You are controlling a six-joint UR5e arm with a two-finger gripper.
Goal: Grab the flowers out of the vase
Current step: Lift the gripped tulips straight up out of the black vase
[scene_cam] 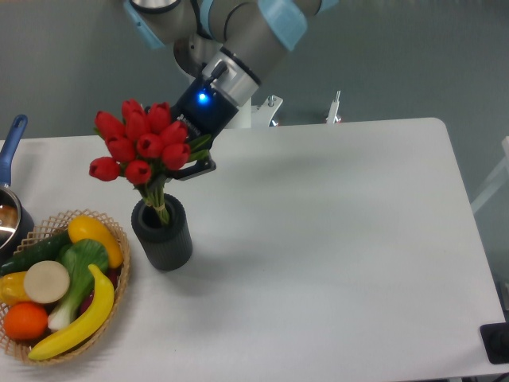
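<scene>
Flowers: we see the bunch of red tulip buds in the upper left of the frame, raised above the vase, heads leaning a little toward the left edge.
Stems: we see the green stems running down from the buds, their lower ends at or just inside the mouth of the vase; we cannot tell whether they touch its rim.
Vase: we find the dark ribbed cylinder upright on the counter, left of centre and directly below the bunch.
Gripper: we see it at the right side of the bunch, at the level of the leaves under the buds, coming in from the upper right.
Jaws: we read them as closed on the flowers just under the buds; leaves hide part of the fingers, so the contact itself is only partly visible.
Arm: we see its grey links and pale blue joint caps at the top of the frame, with a blue light lit near the wrist.
Fruit basket: we note a wicker basket at the lower left, just left of the vase, holding a banana, an orange and other produce.
Pan: we see a blue-handled pan at the far left edge.
Counter: we see a white top carrying the vase and the basket.
</scene>
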